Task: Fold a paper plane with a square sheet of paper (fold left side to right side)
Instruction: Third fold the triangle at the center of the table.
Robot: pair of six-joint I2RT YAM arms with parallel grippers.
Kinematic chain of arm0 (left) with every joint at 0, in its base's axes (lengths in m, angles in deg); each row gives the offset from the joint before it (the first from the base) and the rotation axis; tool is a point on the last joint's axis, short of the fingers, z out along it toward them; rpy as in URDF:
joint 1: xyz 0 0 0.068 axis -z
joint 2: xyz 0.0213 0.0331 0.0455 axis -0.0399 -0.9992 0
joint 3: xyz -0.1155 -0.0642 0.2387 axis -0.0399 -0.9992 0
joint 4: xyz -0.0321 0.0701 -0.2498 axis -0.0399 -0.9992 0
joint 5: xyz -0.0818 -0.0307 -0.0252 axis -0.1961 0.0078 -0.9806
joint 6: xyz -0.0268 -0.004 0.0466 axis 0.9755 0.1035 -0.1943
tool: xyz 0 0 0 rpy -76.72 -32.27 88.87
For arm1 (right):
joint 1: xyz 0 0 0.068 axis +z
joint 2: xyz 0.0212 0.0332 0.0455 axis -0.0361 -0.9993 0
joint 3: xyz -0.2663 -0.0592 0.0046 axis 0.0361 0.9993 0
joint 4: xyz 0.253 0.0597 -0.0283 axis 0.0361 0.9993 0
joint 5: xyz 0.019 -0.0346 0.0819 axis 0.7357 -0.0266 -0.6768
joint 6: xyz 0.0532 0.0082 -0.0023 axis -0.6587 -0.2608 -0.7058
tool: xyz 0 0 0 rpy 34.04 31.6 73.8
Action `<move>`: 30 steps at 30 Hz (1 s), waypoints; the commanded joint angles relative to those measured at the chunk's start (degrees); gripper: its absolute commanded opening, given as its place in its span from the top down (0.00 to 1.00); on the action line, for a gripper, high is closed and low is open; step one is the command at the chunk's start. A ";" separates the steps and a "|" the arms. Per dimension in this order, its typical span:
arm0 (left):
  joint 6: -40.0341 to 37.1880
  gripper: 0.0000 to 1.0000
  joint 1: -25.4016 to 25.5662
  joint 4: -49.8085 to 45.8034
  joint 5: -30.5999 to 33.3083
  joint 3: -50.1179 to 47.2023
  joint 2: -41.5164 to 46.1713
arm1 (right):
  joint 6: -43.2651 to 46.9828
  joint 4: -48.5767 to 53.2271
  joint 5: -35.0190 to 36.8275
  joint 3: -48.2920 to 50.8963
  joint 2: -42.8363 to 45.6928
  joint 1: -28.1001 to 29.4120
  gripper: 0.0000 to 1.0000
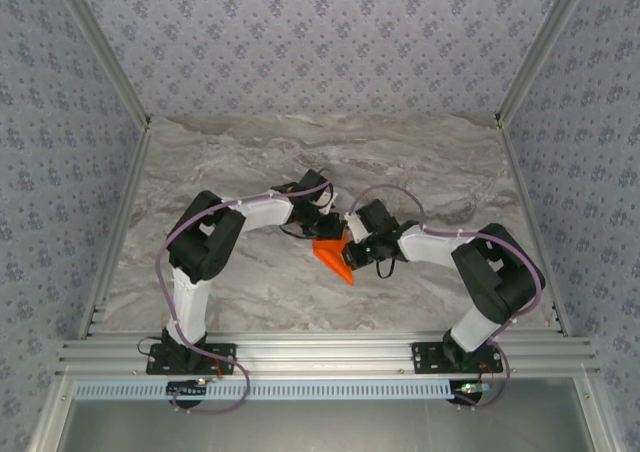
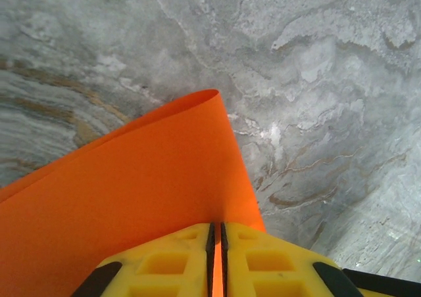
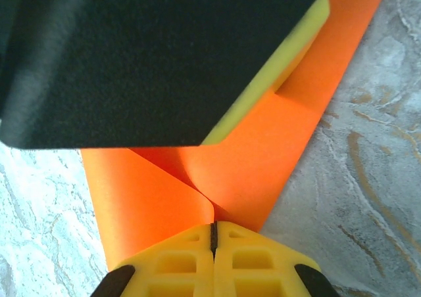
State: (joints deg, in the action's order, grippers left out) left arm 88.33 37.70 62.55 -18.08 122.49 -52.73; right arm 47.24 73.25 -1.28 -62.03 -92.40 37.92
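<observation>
The sheet of paper (image 1: 335, 257) is bright orange and partly folded, held up just above the marble table between both arms. My left gripper (image 2: 216, 228) is over one edge of the sheet of paper (image 2: 131, 198), its yellow jaws a sliver apart with orange showing in the slit. My right gripper (image 3: 213, 226) is shut tight on the sheet of paper (image 3: 263, 159) where two curled flaps meet. In the top view the left gripper (image 1: 328, 222) and right gripper (image 1: 352, 248) nearly touch. The left finger (image 3: 131, 54) looms over the sheet. A paper plane is being folded from the sheet.
The marble table (image 1: 250, 162) stretches around the arms, bounded by patterned walls and an aluminium rail (image 1: 320, 352) along the near edge. Both arm bases (image 1: 190, 357) stand on that rail.
</observation>
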 commanded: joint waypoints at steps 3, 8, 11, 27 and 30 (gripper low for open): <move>-3.71 0.84 -2.43 -7.70 1.31 3.79 2.40 | -0.14 6.28 2.78 1.58 -2.66 1.19 1.00; -5.80 0.79 -4.94 -10.87 1.03 5.83 4.82 | 0.30 6.60 3.07 1.35 -2.81 1.80 1.00; -5.65 0.84 -6.22 -10.17 1.04 2.97 8.25 | 0.39 6.80 3.09 1.06 -2.89 1.87 1.00; 6.10 0.93 0.09 7.92 -5.88 -15.27 15.14 | 0.82 7.93 3.38 -0.75 -4.70 3.08 1.00; 6.81 0.93 0.47 8.01 -4.58 -15.50 13.74 | 0.90 8.20 3.43 -1.05 -4.79 3.18 1.00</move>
State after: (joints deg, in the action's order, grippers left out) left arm 93.53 38.03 68.76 -22.89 106.79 -37.45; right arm 47.29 75.06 0.71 -64.37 -93.69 39.94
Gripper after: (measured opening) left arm 0.070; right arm 0.026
